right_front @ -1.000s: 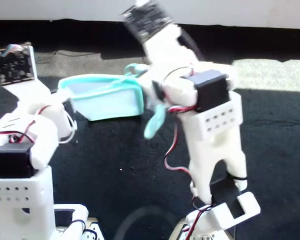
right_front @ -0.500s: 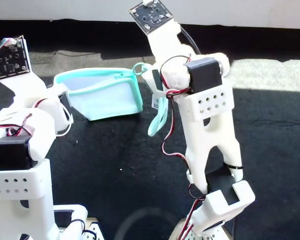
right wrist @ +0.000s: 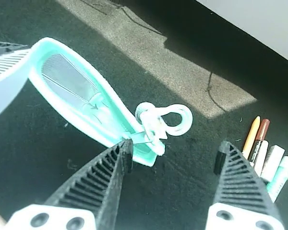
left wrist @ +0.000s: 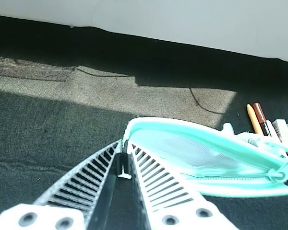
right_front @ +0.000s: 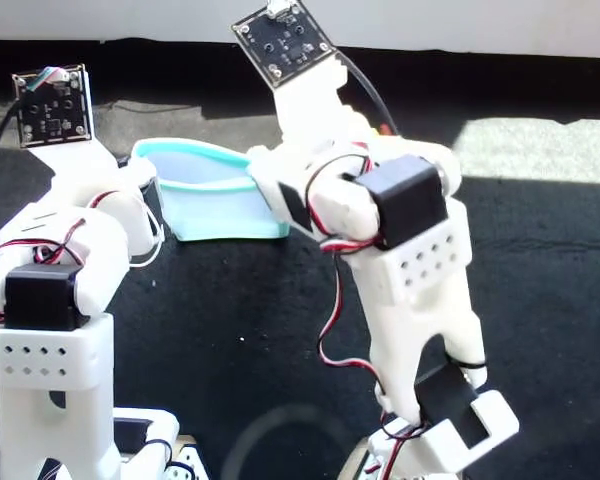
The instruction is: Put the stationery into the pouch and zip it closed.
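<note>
A teal pouch (right_front: 205, 195) lies on the dark table mat, its mouth open and its pale mesh lining showing (left wrist: 192, 151). My left gripper (left wrist: 125, 152) is shut on the rim at one end of the pouch. At the other end my right gripper (right wrist: 175, 154) is open, one finger beside the pouch's end (right wrist: 134, 146). The zipper's ring pull (right wrist: 165, 120) lies between its fingers. The stationery (right wrist: 264, 148) lies beyond that end: an orange marker (left wrist: 252, 118), a brown marker (left wrist: 260, 119) and several white pieces.
A white wall (left wrist: 182, 19) runs along the far edge of the mat. Sunlight falls in a bright band (right wrist: 192, 81) across the mat behind the pouch. The right arm's body (right_front: 410, 260) stands over the pouch's right end in the high view.
The right arm has swung left and down over the pouch's right end; the teal loop no longer hangs beside it. The left arm and its end of the pouch shifted slightly right.
</note>
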`<move>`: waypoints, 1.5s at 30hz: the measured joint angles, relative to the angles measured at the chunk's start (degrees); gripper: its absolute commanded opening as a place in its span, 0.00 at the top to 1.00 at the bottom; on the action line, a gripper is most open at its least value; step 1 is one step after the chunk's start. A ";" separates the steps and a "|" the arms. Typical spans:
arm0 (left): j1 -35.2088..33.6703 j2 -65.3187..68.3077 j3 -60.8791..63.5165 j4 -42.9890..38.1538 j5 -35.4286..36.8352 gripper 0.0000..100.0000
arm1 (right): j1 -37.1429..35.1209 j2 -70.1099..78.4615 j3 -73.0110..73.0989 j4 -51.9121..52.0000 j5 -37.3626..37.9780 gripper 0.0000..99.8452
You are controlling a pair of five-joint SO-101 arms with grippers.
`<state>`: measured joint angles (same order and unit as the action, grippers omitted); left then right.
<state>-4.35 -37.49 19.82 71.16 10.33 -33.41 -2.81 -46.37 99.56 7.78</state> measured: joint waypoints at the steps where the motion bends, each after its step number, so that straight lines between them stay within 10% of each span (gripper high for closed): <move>1: 0.00 0.00 0.00 0.00 0.00 0.99 | -0.18 -0.09 0.00 -0.53 -0.79 0.73; 45: 0.09 1.49 -4.31 -1.76 0.35 0.87 | 0.79 13.45 -2.20 -1.49 -7.30 0.84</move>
<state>-4.26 -36.00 15.52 69.41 10.68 -32.62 10.64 -48.57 98.07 0.48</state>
